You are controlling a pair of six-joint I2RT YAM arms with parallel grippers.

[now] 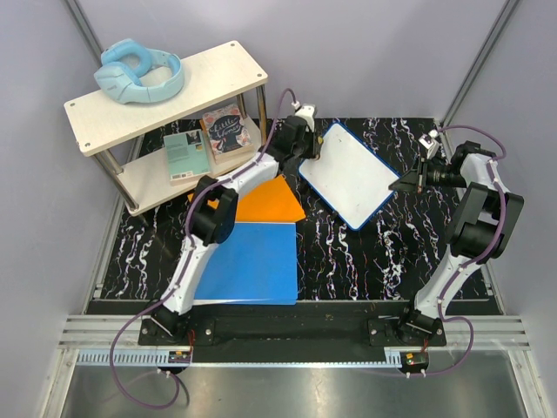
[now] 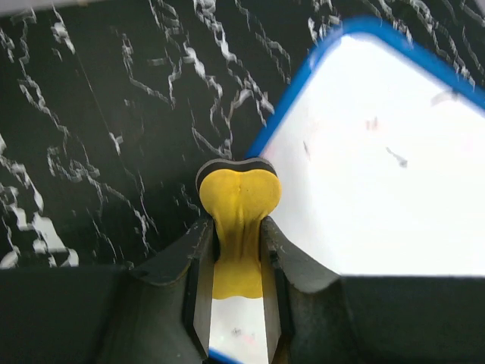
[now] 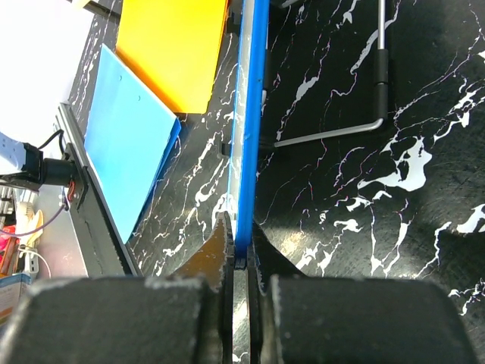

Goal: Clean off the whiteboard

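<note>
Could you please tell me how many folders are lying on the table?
2. The orange folder lies left of the whiteboard; the blue folder adjoins it on the near side. Part of the orange one is covered, so another could be hidden.

A two-tier wooden shelf (image 1: 218, 74) stands left of the left fingers (image 2: 182, 262). Pale blue headphones (image 1: 139, 74) rest on its top board, well left of them. On the lower board a teal book (image 1: 186, 155) and a dark book (image 1: 226, 129) lie side by side. An orange folder (image 1: 271, 202) lies just left of and nearer than those fingers, with a blue folder (image 1: 248, 261) overlapping its near edge. Both folders lie far left of the right fingers (image 3: 269, 254). A black marbled table (image 1: 383, 252) spreads beneath both pairs.
</note>
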